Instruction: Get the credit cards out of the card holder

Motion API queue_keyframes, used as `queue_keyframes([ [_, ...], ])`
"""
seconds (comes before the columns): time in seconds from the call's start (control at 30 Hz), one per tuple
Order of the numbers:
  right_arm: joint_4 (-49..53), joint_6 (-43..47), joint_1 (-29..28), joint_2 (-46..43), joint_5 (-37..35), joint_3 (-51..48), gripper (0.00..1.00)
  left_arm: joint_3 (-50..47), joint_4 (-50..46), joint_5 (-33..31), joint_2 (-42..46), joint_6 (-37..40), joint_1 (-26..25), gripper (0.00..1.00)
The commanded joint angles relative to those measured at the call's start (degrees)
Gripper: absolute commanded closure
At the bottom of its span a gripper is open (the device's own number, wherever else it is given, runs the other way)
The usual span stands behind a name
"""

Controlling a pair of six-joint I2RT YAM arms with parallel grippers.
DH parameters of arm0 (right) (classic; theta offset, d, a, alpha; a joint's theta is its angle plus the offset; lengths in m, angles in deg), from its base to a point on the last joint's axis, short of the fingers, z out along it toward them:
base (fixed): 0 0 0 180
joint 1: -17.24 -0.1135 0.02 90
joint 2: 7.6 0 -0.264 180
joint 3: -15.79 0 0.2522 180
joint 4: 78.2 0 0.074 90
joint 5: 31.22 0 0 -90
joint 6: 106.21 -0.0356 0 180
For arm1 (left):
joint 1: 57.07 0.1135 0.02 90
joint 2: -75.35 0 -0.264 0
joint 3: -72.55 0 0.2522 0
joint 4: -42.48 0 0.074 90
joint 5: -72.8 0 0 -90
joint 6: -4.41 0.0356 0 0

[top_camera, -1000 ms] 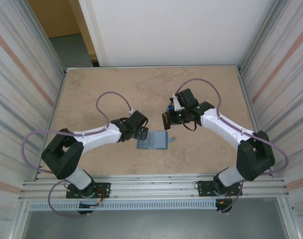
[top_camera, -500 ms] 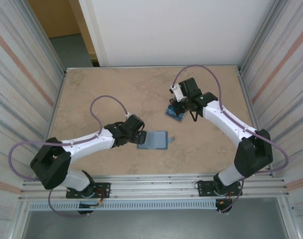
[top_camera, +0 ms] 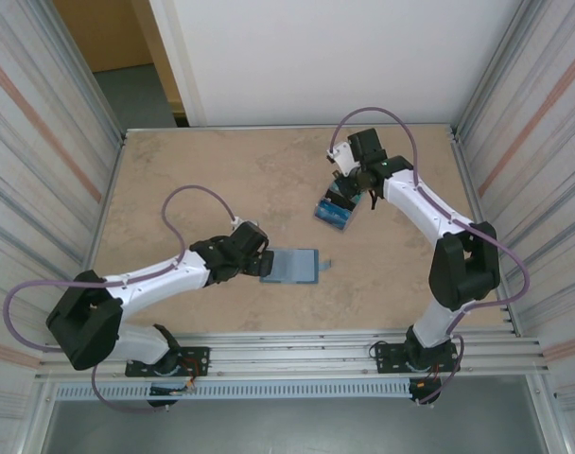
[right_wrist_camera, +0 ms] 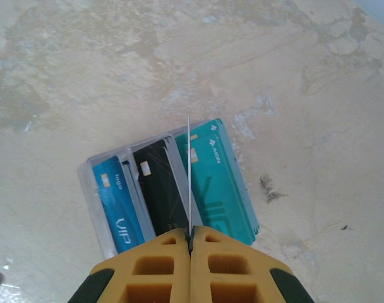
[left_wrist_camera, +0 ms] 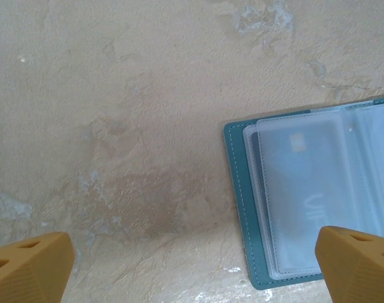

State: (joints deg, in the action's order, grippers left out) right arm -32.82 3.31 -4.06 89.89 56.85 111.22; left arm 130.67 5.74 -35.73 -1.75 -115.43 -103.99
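The jaws differ sharply. The right gripper [right_wrist_camera: 190, 237] is pressed fully closed on a thin card [right_wrist_camera: 189, 170], seen edge-on as a pale line rising from between its pads. The left gripper [left_wrist_camera: 192, 268] is spread as wide as it goes, with nothing between its fingers.

From above, the card holder [top_camera: 294, 266] lies open and flat at about 6 o'clock from the centre of the table [top_camera: 193, 180], with its closure tab [top_camera: 327, 264] poking out at 3 o'clock. The left gripper sits at the holder's 9 o'clock edge, probably placed to steady it for another pull.

The pile of credit cards [top_camera: 337, 212] lies well apart, at roughly 1 o'clock from the holder. The right gripper hovers directly over it, so the held card looks ready to be laid there. In the right wrist view the pile fans out blue at 9 o'clock, black in the middle and teal at 3 o'clock.

The holder's clear sleeves [left_wrist_camera: 306, 208] are not empty. A sleeved card [left_wrist_camera: 299, 183] shows its chip and lettering through the plastic, so I judge the emptying unfinished.
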Motion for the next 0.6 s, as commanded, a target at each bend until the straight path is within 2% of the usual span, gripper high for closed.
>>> queue_keyframes([
  [0.0, 1.0, 3.3, 0.3, 1.1, 3.3, 2.3, 0.99, -0.7, -2.0, -1.6, 1.7, -1.0, -0.3, 0.01],
  [0.2, 1.8, 4.5, 0.4, 3.1, 5.5, 2.9, 0.99, -0.8, -2.2, -2.2, 2.6, -1.0, -0.2, 0.01],
  [0.57, 3.8, 5.5, 1.0, 8.6, 4.1, 4.9, 1.00, -1.0, -2.7, -2.5, 3.3, -0.9, 0.3, 0.01],
])
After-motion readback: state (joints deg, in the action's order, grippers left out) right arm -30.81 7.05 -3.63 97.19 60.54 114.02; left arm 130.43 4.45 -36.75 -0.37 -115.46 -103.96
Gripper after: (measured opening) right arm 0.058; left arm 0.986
